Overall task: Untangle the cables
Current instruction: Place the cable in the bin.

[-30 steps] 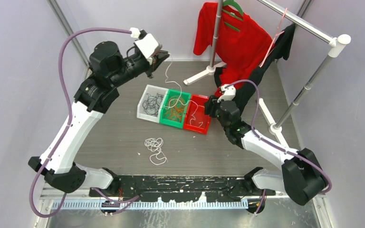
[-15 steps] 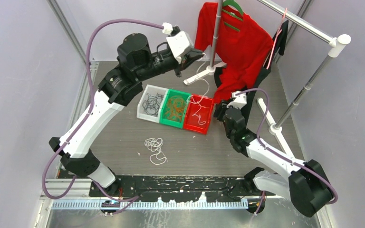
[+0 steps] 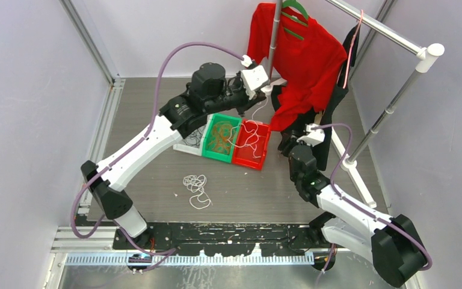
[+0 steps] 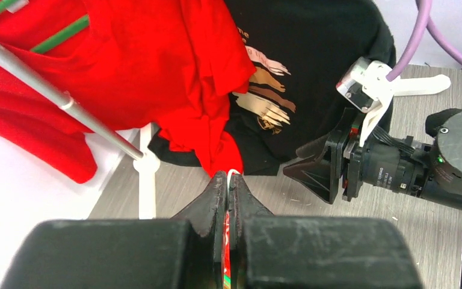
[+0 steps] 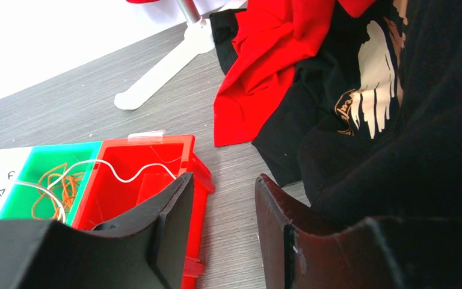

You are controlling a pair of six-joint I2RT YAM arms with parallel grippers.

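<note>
My left gripper [image 3: 268, 88] is shut on a thin white cable [image 3: 253, 123], whose end pokes out at the fingertips [image 4: 231, 175]. The cable hangs down into the red bin [image 3: 262, 158]. In the right wrist view the white cable [image 5: 133, 175] curls across the red bin [image 5: 156, 158]. Orange cables [image 3: 221, 135] fill the green bin [image 3: 213, 155]. A loose bunch of white cables [image 3: 196, 187] lies on the table. My right gripper [image 3: 287, 142] stands open beside the red bin's right end with nothing between its fingers [image 5: 174, 208]. The left arm hides most of the white bin.
A clothes rack [image 3: 391, 36] stands at the back right, carrying a red shirt [image 3: 301, 51] and a black shirt [image 3: 335, 96] that hang close to both grippers. The rack's white foot [image 3: 252, 96] lies behind the bins. Grey walls close in both sides.
The left arm has swung right with the white cable, from beyond the white bin to above the red bin. The right gripper drew back to the right, and its jaws narrowed a little.
</note>
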